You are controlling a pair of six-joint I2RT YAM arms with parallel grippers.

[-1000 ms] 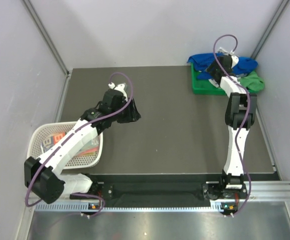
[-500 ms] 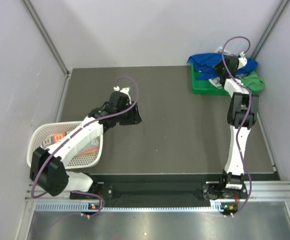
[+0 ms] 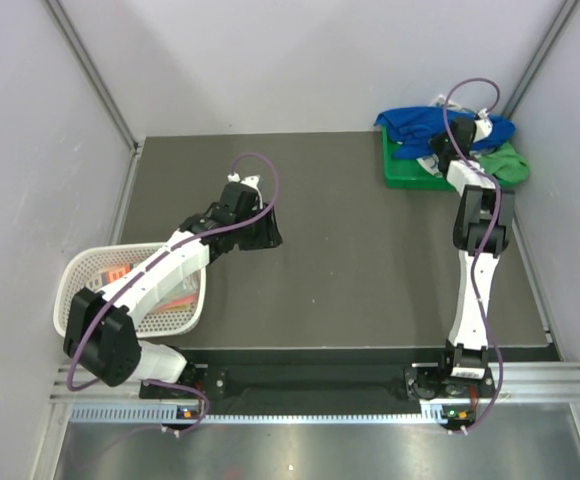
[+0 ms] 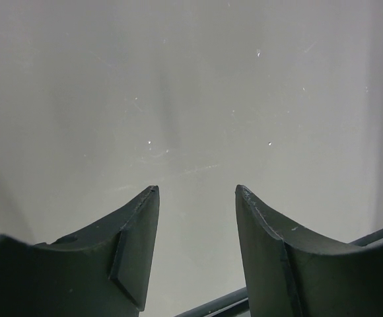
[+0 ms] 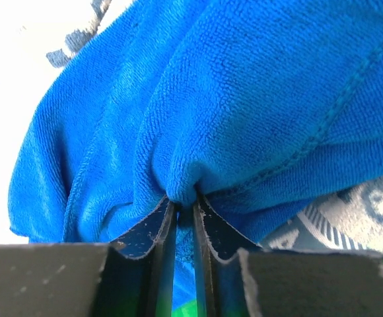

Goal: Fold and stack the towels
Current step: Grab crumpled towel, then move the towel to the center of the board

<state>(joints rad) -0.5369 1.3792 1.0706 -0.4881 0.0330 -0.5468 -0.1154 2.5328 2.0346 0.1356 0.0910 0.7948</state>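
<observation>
While the left tool (image 4: 197, 191) hangs wide-jawed over bare desk (image 3: 350, 260), the right tool (image 5: 181, 201) is clamped on a thin ridge of the blue towel (image 5: 257, 99), heaped on the green tray (image 3: 403, 178) at far right. So small a bite may slip, or drag the printed towel (image 5: 356, 205) beneath along. Crumpled, the blue towel seems to lie long-ways left to right

Two arms (image 3: 160, 272), one white basket (image 3: 70, 288), one green tray (image 3: 402, 177), one blue towel (image 3: 418, 122), one green towel (image 3: 511, 163).
</observation>
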